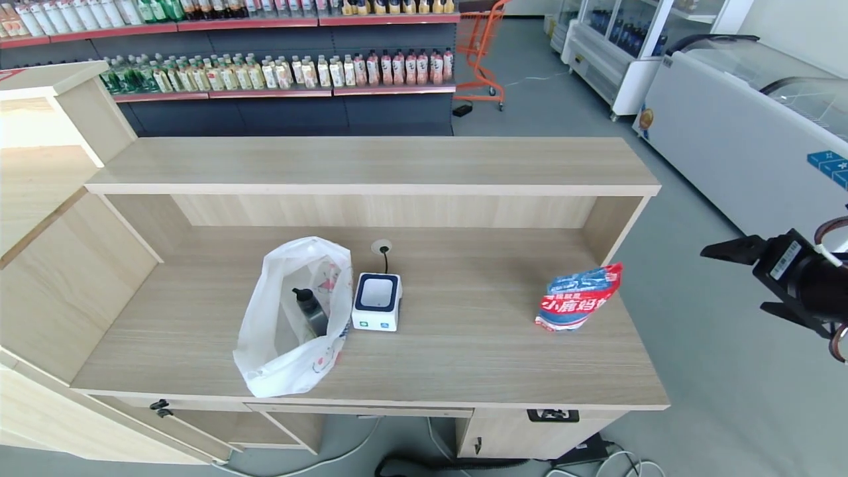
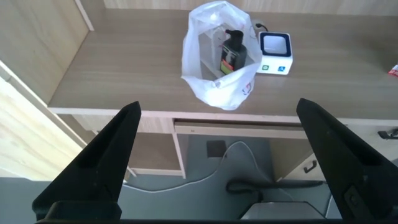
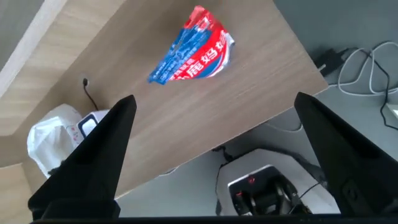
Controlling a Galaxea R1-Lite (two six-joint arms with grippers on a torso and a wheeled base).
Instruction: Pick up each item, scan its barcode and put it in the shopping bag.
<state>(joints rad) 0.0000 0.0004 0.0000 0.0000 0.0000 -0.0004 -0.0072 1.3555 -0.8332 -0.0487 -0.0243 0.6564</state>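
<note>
The wooden counter [image 1: 464, 351] holds three things. The white shopping bag [image 1: 278, 361] sits toward the left with its mouth open. A dark bottle [image 1: 310, 313] with a pump top is inside it. The thin plastic covers the low part of the bottle, so its foot is hard to make out. The small white scanner [image 1: 376, 302] stands just beside the bag, on its right. The red and blue pouch [image 1: 580, 298] lies well apart from them, near the right edge of the counter. I cannot tell where its barcode is.

The right gripper [image 1: 732, 279] hangs past the right end of the counter, over the floor. Its two fingers are spread wide and hold nothing. The picture's edge cuts off its arm. The left gripper [image 2: 219, 104] is on the near side of the counter, in front of the bag. It is spread wide too, with nothing in it.
</note>
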